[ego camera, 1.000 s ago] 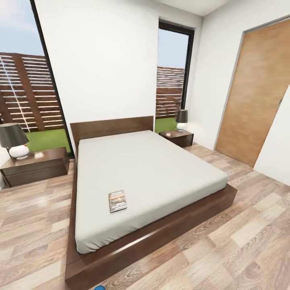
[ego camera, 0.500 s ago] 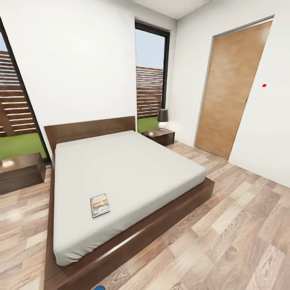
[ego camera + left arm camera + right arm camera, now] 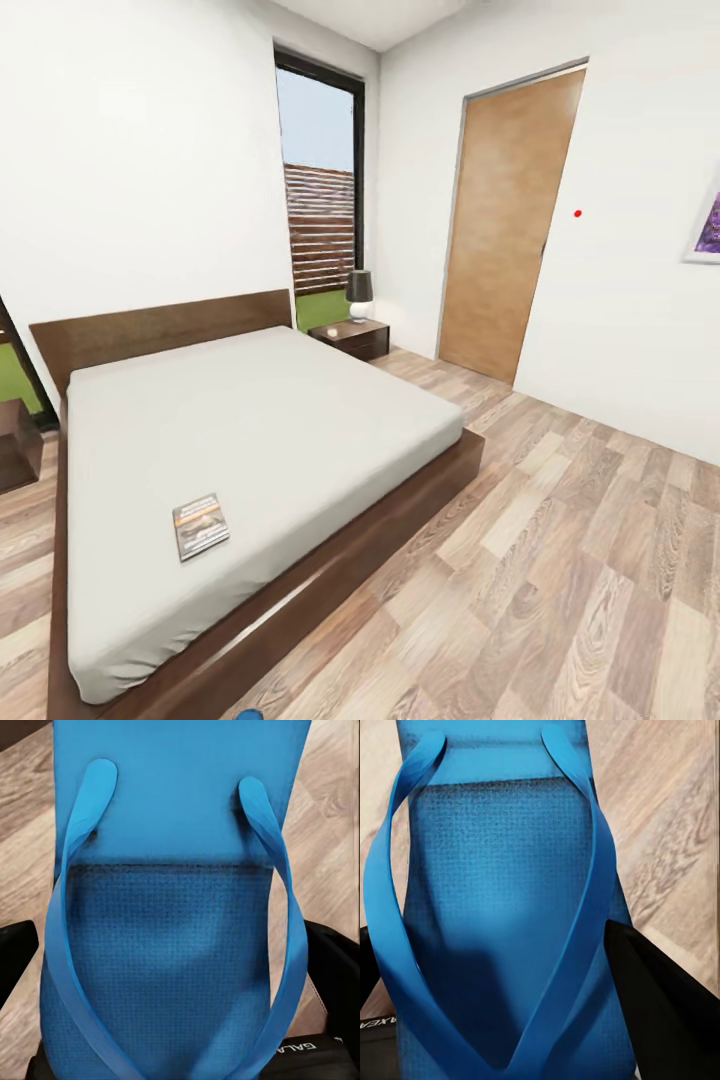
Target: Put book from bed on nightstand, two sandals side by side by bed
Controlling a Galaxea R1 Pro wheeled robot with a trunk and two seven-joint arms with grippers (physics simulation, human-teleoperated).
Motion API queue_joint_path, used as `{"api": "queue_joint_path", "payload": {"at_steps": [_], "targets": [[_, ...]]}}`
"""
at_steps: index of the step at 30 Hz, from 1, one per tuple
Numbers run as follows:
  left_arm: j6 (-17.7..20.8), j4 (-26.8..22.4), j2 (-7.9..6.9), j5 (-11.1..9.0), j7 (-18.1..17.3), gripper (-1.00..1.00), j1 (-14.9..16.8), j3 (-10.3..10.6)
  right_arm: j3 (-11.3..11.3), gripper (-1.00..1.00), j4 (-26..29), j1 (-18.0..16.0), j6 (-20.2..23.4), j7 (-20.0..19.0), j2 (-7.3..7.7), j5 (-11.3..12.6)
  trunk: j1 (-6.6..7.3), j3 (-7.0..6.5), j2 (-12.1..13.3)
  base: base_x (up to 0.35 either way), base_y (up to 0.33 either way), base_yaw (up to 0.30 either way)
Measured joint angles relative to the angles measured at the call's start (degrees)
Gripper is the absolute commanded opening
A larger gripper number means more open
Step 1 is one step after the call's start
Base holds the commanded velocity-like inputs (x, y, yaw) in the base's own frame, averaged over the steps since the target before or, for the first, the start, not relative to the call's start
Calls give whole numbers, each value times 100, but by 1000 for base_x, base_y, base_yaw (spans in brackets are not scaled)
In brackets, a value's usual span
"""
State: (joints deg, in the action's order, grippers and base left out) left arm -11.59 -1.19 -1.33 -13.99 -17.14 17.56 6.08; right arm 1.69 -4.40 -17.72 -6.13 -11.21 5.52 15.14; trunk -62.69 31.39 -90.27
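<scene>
Swinging rightward, the head view has carried the low grey-white bed (image 3: pixel 260 440) leftward; the small dark paperback book (image 3: pixel 200 526) lies near its foot. Each claw's black fingers (image 3: pixel 15 960) (image 3: pixel 660 997) flank a bright blue sandal (image 3: pixel 176 907) (image 3: pixel 502 915), apparently gripping it.

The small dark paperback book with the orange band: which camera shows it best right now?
The head view: the book lies flat on the pale mattress of the dark wooden bed, near its foot. Each wrist view looks close at a bright blue sandal over wood-plank floor.
</scene>
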Motion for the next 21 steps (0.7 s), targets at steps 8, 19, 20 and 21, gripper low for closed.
{"api": "queue_joint_path", "payload": {"at_steps": [8,19,20,21], "targets": [[8,0,86,-11,0,-100,1,-13,6,-100,-4,0,0,0,23,8,0,0,0,0,0,-300],[25,0,-77,-6,-11,-100,5,-19,14,-100,-3,0,0,0,34,9,0,0,0,0,0,-300],[24,0,-119,-3,-8,-100,4,-27,15,-100,-3,0,0,0,35,9,0,0,0,0,0,-300],[22,0,-141,1,-7,-100,6,-22,15,-100,-4,0,0,0,35,9,0,0,0,0,0,-300]]}}
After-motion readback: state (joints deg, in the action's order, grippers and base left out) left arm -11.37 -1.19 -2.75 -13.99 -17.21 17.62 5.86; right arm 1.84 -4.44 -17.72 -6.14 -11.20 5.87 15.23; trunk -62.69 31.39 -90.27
